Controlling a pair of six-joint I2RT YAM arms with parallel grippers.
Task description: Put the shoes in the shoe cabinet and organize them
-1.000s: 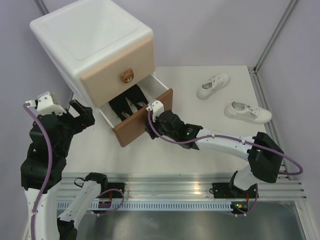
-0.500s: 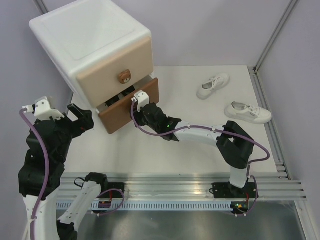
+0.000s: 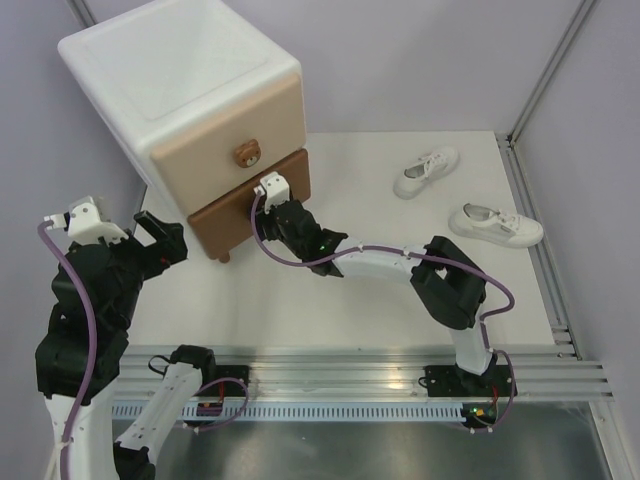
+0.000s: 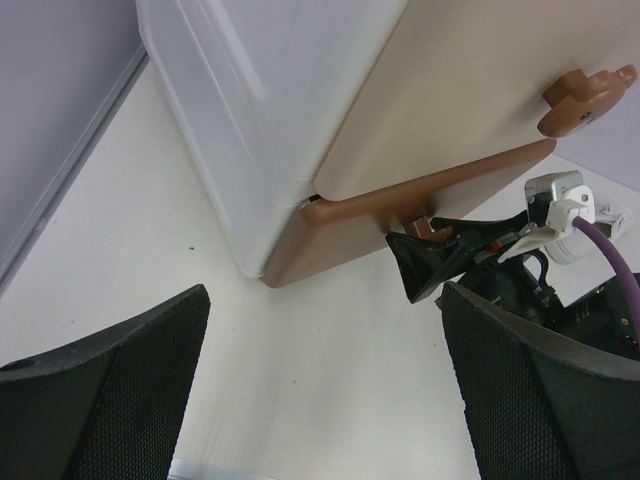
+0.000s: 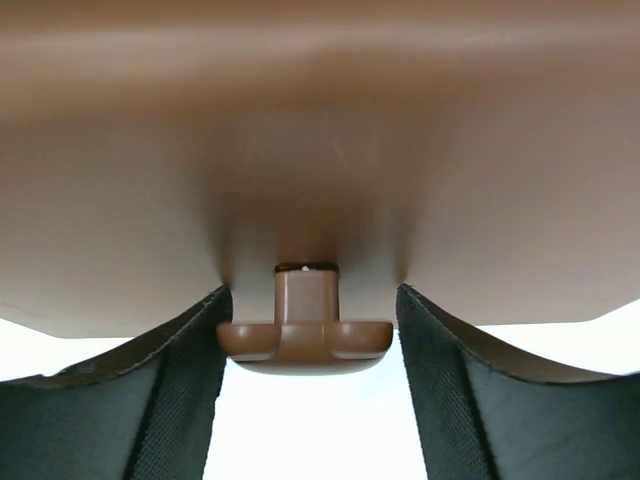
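The shoe cabinet (image 3: pixel 190 90) stands at the back left with both drawers shut. My right gripper (image 3: pixel 260 207) reaches to the brown lower drawer front (image 5: pixel 320 150). Its jaws straddle the small brown knob (image 5: pixel 305 340): the left pad sits at the knob's edge and the right pad stands clear of it, so the gripper is open. Two white shoes (image 3: pixel 425 172) (image 3: pixel 495 223) lie on the table at the right. My left gripper (image 3: pixel 165 235) hangs open over the table left of the cabinet, holding nothing.
The beige upper drawer carries a bear-shaped knob (image 3: pixel 245 153). A metal frame post (image 3: pixel 545 70) rises at the back right corner. The table's right edge (image 3: pixel 535 230) runs just past the shoes. Bare tabletop (image 3: pixel 330 310) lies in front of the cabinet.
The lower drawer, earlier open with black shoes inside, has been pushed fully shut by my right gripper. The right arm stretched toward the cabinet. Its jaws have widened slightly around the knob.
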